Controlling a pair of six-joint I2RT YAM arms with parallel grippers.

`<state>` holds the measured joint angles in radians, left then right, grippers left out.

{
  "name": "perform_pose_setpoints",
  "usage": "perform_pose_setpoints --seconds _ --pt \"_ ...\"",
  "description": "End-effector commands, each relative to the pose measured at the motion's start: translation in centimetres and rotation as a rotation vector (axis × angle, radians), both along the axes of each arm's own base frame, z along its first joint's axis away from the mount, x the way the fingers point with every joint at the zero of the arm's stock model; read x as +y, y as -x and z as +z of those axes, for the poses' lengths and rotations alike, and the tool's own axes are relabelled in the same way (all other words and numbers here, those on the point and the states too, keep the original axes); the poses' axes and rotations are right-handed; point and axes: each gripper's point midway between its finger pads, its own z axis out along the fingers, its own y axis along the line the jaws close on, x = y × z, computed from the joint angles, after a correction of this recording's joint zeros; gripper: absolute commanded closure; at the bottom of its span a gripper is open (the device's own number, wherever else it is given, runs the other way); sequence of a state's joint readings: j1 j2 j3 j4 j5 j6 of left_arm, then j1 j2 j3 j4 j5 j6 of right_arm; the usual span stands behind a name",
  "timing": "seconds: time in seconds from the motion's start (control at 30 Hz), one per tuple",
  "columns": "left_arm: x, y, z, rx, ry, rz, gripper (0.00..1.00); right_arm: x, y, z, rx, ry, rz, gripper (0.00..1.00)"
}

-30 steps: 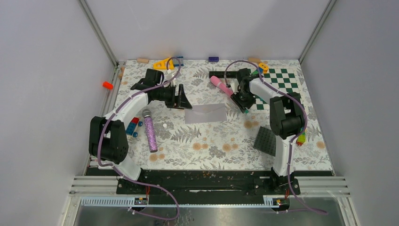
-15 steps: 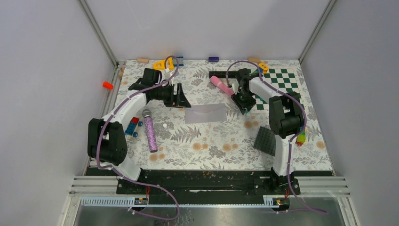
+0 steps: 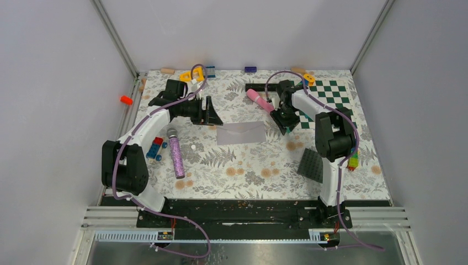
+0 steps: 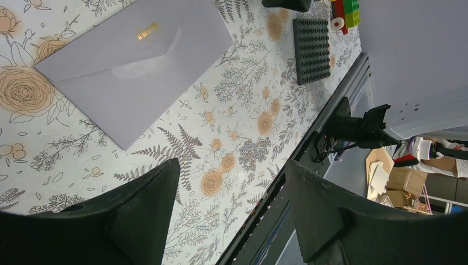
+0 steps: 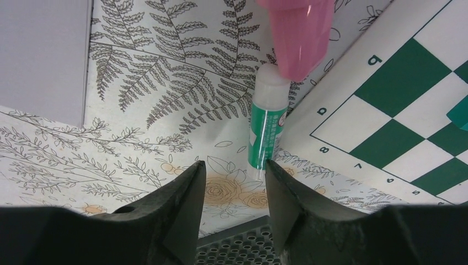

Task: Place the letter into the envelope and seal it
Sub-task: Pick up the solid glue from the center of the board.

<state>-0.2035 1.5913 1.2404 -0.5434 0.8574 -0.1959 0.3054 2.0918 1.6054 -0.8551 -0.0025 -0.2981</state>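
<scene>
A green glue stick [image 5: 267, 135] is lying beside the checkerboard [image 5: 397, 110], cap meeting a pink cylinder [image 5: 298, 33]; a studded plate [image 3: 312, 164] is sitting apart.

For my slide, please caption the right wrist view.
Right gripper, open, beside a green glue stick near the checkerboard and envelope.

Envelope [image 3: 241, 133] left of checkerboard [image 3: 331, 96] (well apart)
</scene>
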Motion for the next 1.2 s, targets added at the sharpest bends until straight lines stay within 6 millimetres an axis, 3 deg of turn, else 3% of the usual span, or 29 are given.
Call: perform_pose_setpoints --seconds 0.0,0.13,0.37,0.6,1.0,1.17 --pt "0.0 -0.1 2.0 -0.068 0.045 -0.015 0.30 0.8 -0.9 1.3 -0.048 -0.022 -0.012 0.48" --pt "0.1 -0.1 2.2 -0.071 0.053 -0.014 0.29 0.3 -1.4 1.6 -0.071 -0.001 -0.050 0.47" --pt "0.4 -0.4 2.1 -0.070 0.065 -0.014 0.29 1.4 -1.6 2.3 -0.077 -0.130 -0.187 0.45" --pt "0.9 -1.2 2.0 -0.051 0.088 -0.003 0.29 1.5 -1.3 1.2 -0.016 -0.198 -0.379 0.43" --pt "2.6 -2.3 2.4 -0.058 0.086 0.044 0.30 0.9 -0.1 0.6 -0.037 -0.128 -0.466 0.45" --pt "3.3 -2.7 2.3 -0.051 0.088 0.067 0.30 0.7 0.0 0.3 -0.080 -0.052 -0.482 0.52"
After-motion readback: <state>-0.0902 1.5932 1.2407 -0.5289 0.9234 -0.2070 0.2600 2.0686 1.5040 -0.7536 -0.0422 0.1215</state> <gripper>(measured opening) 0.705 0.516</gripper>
